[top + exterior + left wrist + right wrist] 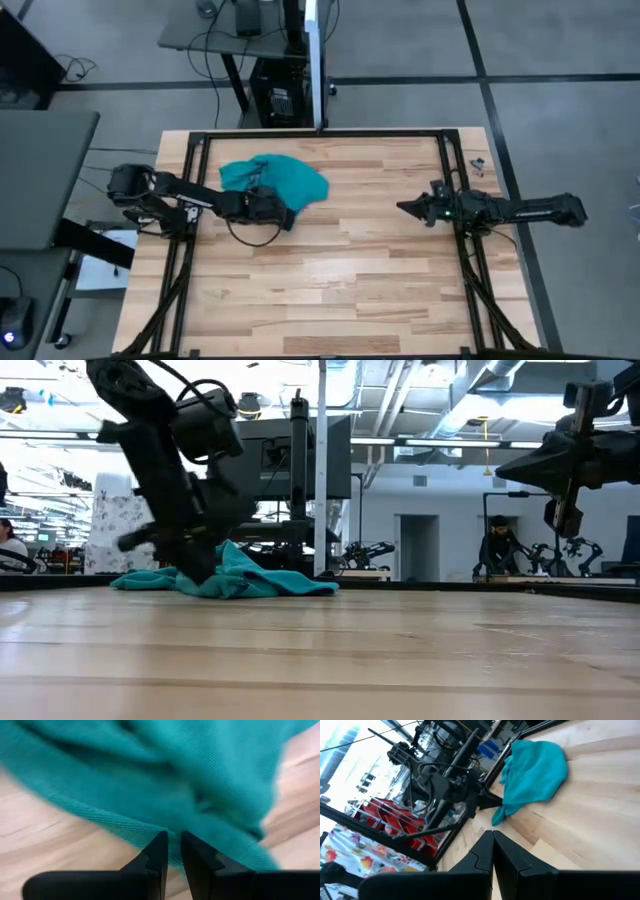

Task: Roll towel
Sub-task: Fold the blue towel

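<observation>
Right now your left gripper is sitting down at the wooden table, at the near edge of the towel. In the left wrist view its two dark fingers are standing almost together, with only a thin slot between them, and the teal hem is lying right at their tips; you cannot tell from these views whether any cloth is actually pinched in that slot. From above, the gripper's dark body is overlapping the towel's lower left and lower middle part, and in the low view the left arm is leaning down into the cloth.

The towel itself is lying crumpled in a loose heap on the left half of the table, toward the far edge, bunched up and not rolled.

Your right gripper is hanging above the table on the right side, well apart from the towel, pointing toward it with its fingers pressed fully together and holding nothing.
</observation>
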